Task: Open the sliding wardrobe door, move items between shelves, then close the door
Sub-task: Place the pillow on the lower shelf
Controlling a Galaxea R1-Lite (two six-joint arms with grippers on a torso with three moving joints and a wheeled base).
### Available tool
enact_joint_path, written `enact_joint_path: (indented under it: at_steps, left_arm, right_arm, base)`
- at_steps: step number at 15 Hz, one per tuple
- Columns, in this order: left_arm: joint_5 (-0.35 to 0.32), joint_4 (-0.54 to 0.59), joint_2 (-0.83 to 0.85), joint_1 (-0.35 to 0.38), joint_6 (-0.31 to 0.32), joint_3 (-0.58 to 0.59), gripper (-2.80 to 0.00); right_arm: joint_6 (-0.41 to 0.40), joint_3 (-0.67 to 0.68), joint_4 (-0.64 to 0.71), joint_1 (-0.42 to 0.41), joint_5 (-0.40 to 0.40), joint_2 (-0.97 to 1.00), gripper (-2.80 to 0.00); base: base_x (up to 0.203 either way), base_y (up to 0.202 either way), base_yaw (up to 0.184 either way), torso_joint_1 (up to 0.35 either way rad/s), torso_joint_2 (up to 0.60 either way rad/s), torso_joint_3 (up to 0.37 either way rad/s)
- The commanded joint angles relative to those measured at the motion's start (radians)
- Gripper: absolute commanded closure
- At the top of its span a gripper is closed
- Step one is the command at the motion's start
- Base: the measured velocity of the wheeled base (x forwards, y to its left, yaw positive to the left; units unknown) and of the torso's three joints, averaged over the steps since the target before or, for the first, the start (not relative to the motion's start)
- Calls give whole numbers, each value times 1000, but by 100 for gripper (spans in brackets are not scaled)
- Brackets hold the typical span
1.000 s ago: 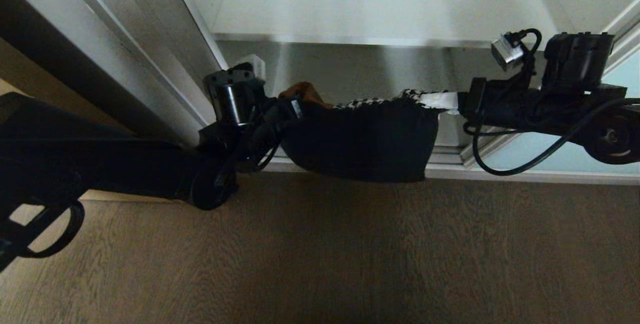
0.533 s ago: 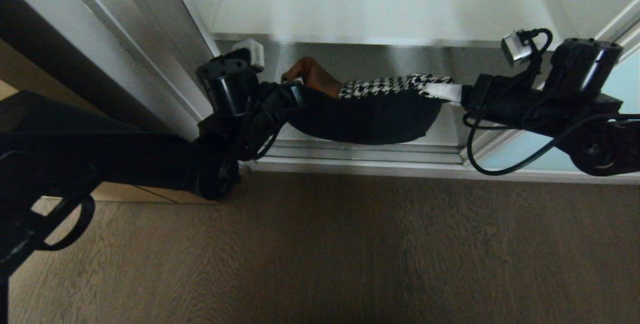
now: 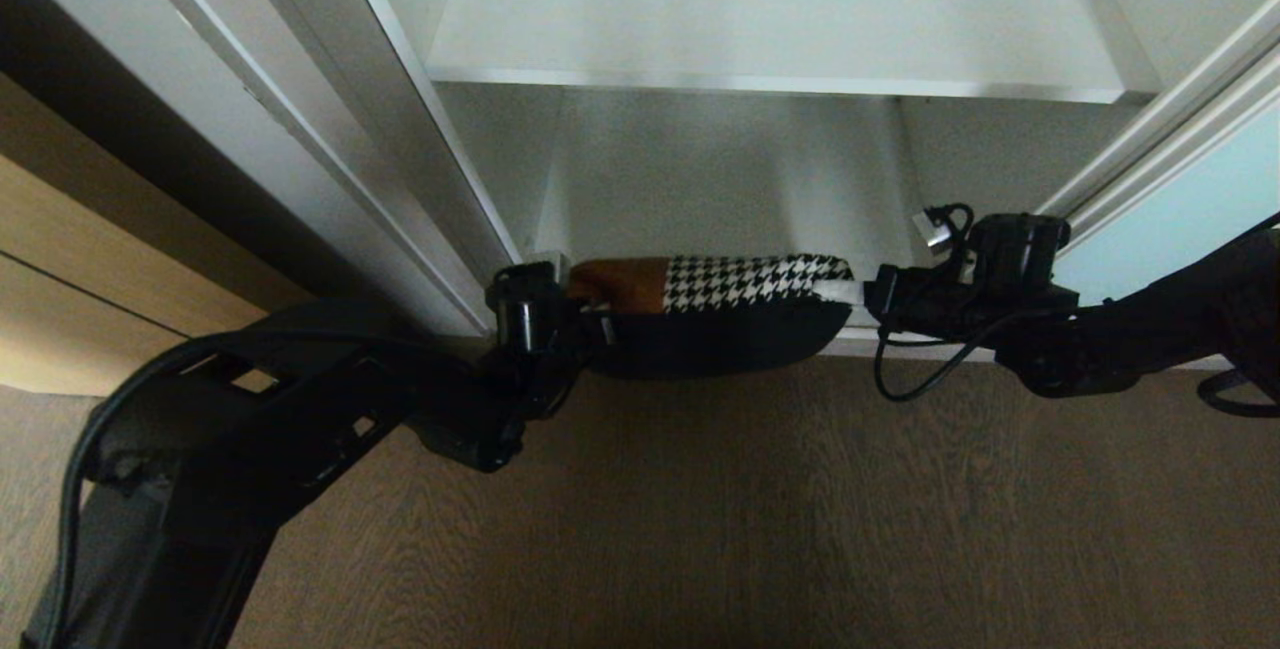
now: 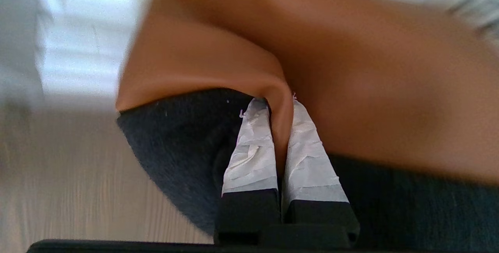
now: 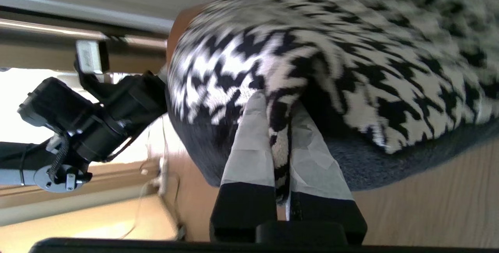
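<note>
A: Where is your soft cushion (image 3: 715, 314) with the black back, tan-brown leather and black-and-white houndstooth front?

B: You have it slung between both arms at the mouth of the open white wardrobe, below the flat white shelf (image 3: 780, 14) and above the brown wood floor (image 3: 760, 519).

A: And your hands?

B: Your left hand (image 4: 278, 101) is clenched on the tan leather end; your right hand (image 5: 280, 103) pinches the houndstooth end. The frosted blue-green sliding door (image 3: 1180, 229) stands at your right.
</note>
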Motion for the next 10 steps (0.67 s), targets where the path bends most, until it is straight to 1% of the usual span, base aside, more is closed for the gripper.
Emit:
enact_joint_path:
  at_steps: [1, 3, 5, 6, 10]
  left_arm:
    - [2, 53, 59, 3, -11, 16, 0]
    - [2, 53, 47, 3, -11, -4, 0]
    - [6, 48, 30, 3, -8, -82, 0]
    - [8, 50, 18, 3, -5, -128, 0]
    - [13, 101, -26, 5, 16, -373, 0]
  right_arm:
    - [2, 15, 22, -15, 0, 50, 0]
    - [6, 1, 23, -25, -2, 44, 0]
    - [9, -22, 21, -33, -1, 10, 0]
    - [11, -39, 22, -34, 0, -14, 0]
    - [14, -227, 26, -34, -3, -42, 0]
  base:
    - [0, 0, 0, 0, 0, 0]
    - [0, 0, 0, 0, 0, 0]
    - [0, 0, 0, 0, 0, 0]
    - [0, 0, 0, 0, 0, 0]
    - [0, 0, 0, 0, 0, 0]
